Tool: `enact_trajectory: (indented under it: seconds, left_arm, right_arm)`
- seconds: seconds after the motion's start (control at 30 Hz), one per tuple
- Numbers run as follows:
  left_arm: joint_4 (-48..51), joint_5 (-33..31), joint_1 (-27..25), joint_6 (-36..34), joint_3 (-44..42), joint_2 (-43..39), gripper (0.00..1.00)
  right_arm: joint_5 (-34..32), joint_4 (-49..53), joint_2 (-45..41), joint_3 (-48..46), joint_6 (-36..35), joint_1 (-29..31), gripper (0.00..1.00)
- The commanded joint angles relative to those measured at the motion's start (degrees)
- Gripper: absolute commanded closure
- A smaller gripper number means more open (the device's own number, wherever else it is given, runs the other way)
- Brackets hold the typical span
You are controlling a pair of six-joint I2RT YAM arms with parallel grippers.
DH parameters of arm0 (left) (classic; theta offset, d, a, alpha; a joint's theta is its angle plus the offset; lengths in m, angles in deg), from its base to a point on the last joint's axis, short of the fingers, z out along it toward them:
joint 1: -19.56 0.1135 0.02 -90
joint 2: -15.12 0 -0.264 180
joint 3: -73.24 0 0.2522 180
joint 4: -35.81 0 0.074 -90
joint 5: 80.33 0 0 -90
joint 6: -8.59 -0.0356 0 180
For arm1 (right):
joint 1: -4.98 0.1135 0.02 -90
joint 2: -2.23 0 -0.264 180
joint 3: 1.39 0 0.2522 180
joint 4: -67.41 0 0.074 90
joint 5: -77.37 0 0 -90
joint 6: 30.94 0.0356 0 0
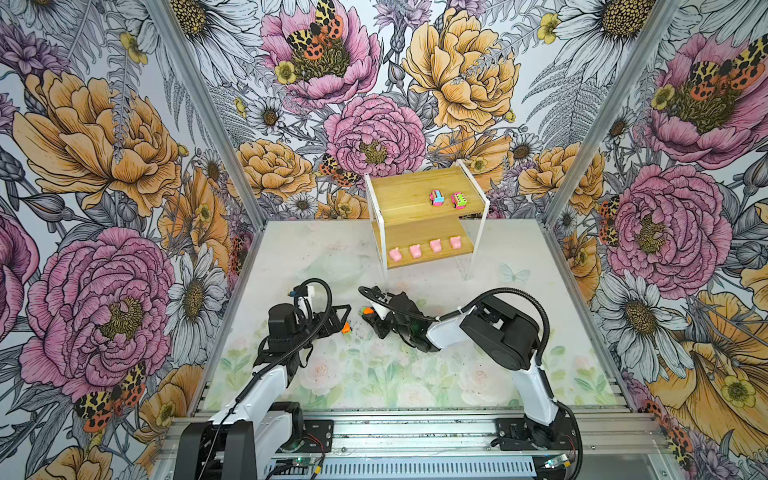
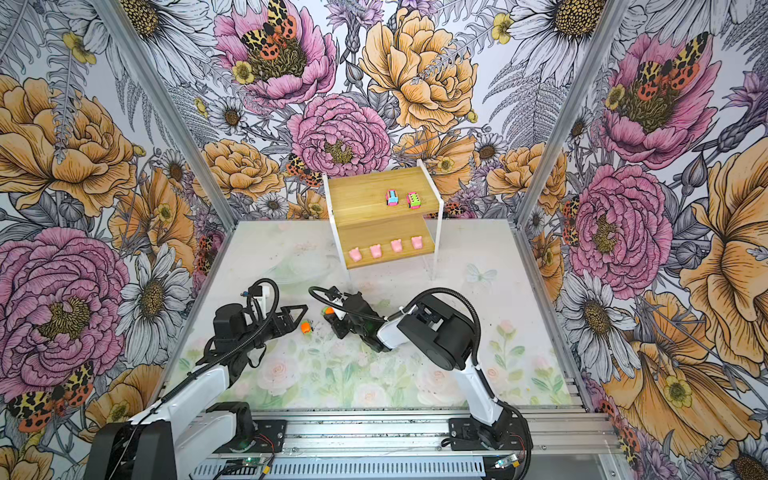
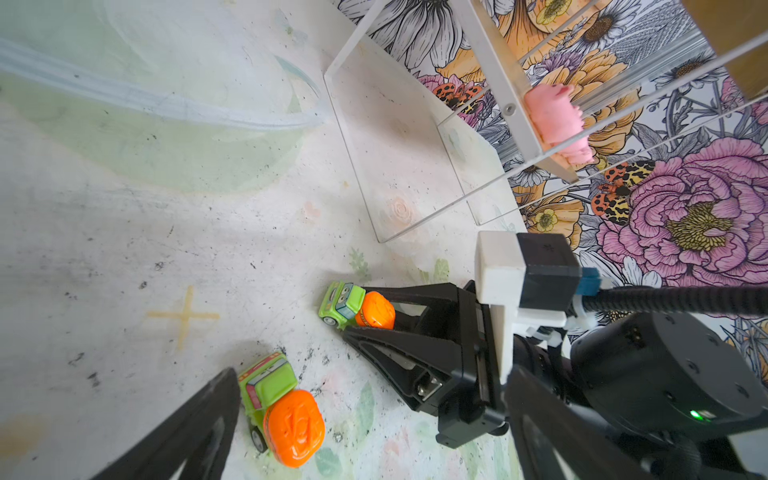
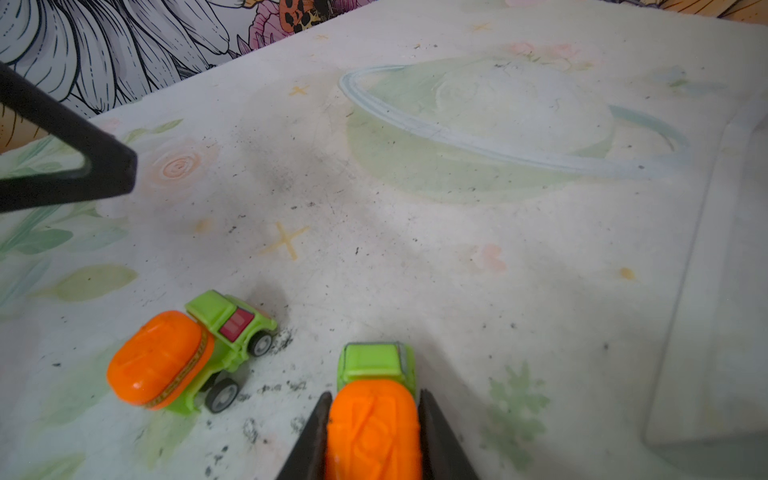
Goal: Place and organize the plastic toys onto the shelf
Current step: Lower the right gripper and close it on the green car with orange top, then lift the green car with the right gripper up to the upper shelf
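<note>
The shelf (image 1: 399,191) (image 2: 357,193) stands at the back of the table in both top views. Two pink cars (image 1: 436,197) (image 1: 458,200) sit on its upper board and several pink pigs (image 1: 415,250) line the lower one. My right gripper (image 4: 374,398) (image 1: 368,313) is shut on an orange-and-green car (image 4: 374,419) (image 3: 357,309), low over the mat. A second orange-and-green car (image 4: 187,357) (image 3: 282,415) (image 1: 345,328) lies tilted on the mat beside it. My left gripper (image 3: 372,374) (image 1: 347,318) is open above that second car, which sits close to one finger (image 3: 199,428).
Flowered walls close in the table on three sides. A clear plastic panel (image 3: 395,145) stands on the mat under the shelf's white frame (image 3: 498,75). An aluminium rail (image 1: 415,432) with both arm bases runs along the front edge.
</note>
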State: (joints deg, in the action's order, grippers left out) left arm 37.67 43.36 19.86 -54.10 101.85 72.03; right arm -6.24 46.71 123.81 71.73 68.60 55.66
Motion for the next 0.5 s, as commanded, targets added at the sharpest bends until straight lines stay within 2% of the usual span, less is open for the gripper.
enact_trajectory:
  seconds: [0.0, 0.2, 0.37, 0.47]
  left_arm:
    - [-1.2, -0.1, 0.6, 0.7, -0.3, 0.1, 0.01]
    - [-1.2, -0.3, 0.7, 0.7, -0.3, -0.1, 0.01]
    - [-1.7, -0.1, 0.6, 0.9, -0.2, 0.6, 0.01]
    - [-2.4, 0.5, 0.6, 0.9, 0.0, 1.4, 0.01]
  right_arm:
    - [1.0, 3.9, -8.0, -1.3, 0.5, 0.9, 0.78]
    - [0.8, 23.8, -23.9, 0.9, 0.3, 3.3, 0.79]
    - [-5.3, 44.7, -33.4, 11.1, 1.3, 3.9, 0.8]
    - [-8.3, 51.4, -36.5, 17.4, 2.2, 3.3, 0.81]
